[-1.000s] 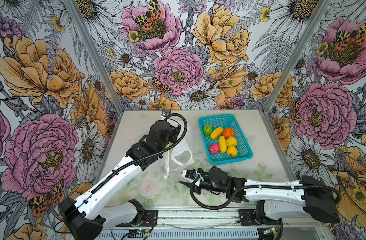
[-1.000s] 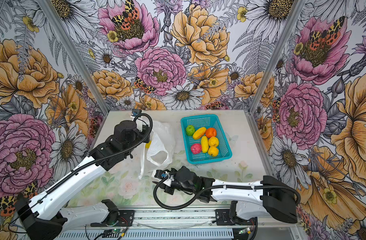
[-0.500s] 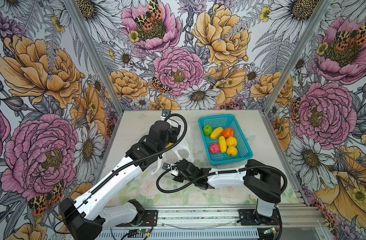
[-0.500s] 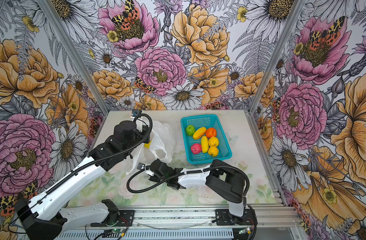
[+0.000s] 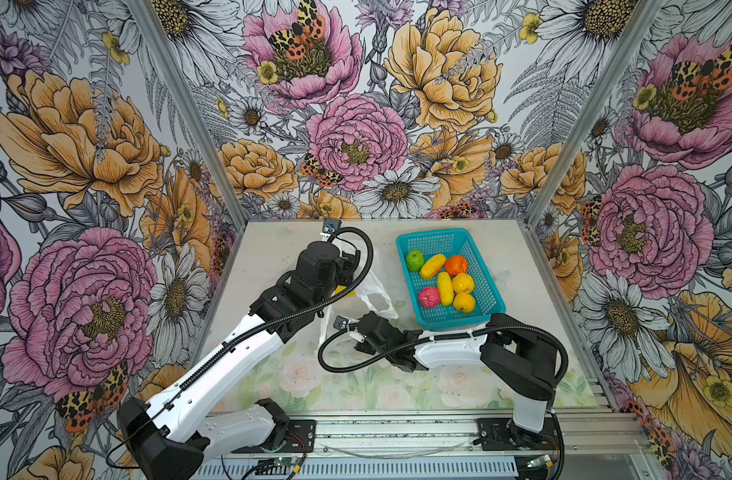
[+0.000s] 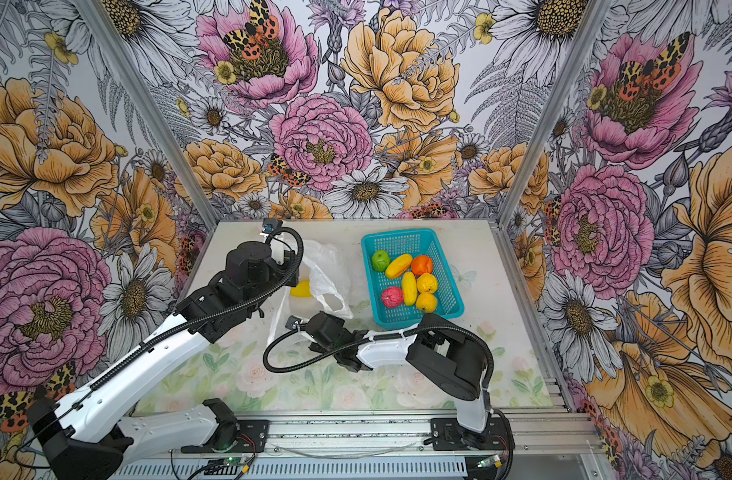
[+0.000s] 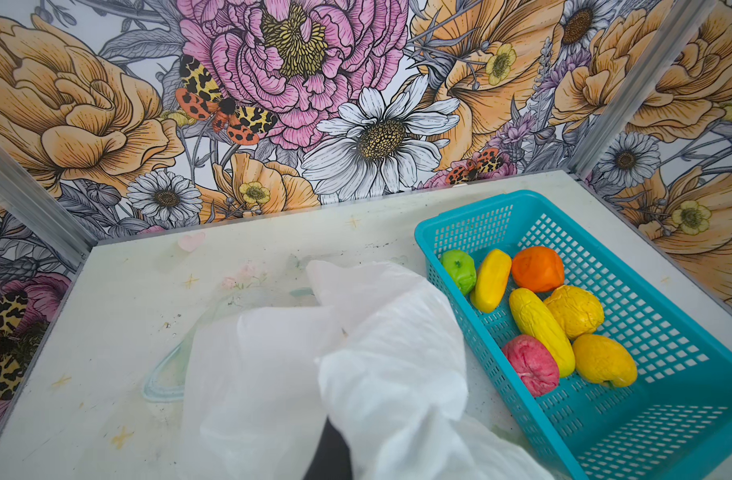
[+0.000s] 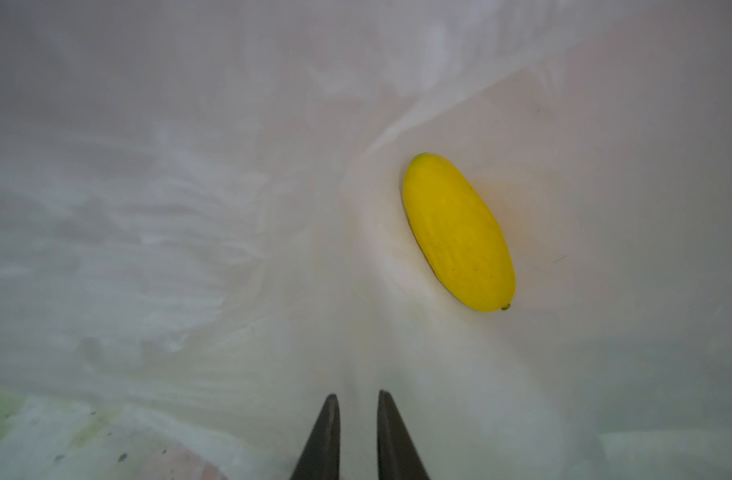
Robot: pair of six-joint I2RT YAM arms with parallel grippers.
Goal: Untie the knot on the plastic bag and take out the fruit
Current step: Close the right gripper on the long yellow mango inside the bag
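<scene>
Having swung in, the right pincer [image 8: 358, 419], narrowing to a slim empty gap, is reaching into the plastic bag [image 6: 327, 266] that the clenched left pincer [image 7: 327, 451] is holding up, nearing the yellow fruit [image 8: 458, 232] lying inside, probably the last.

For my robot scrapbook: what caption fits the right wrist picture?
Inside the white plastic bag, one yellow oblong fruit lies ahead of the right hand.

The pale worktop [image 5: 271, 259] shows faint printed flowers toward its front edge. A crumpled white plastic bag [image 5: 374, 286] rests near its middle. A teal mesh basket [image 5: 433, 240] stands near the bag, to its right.
</scene>
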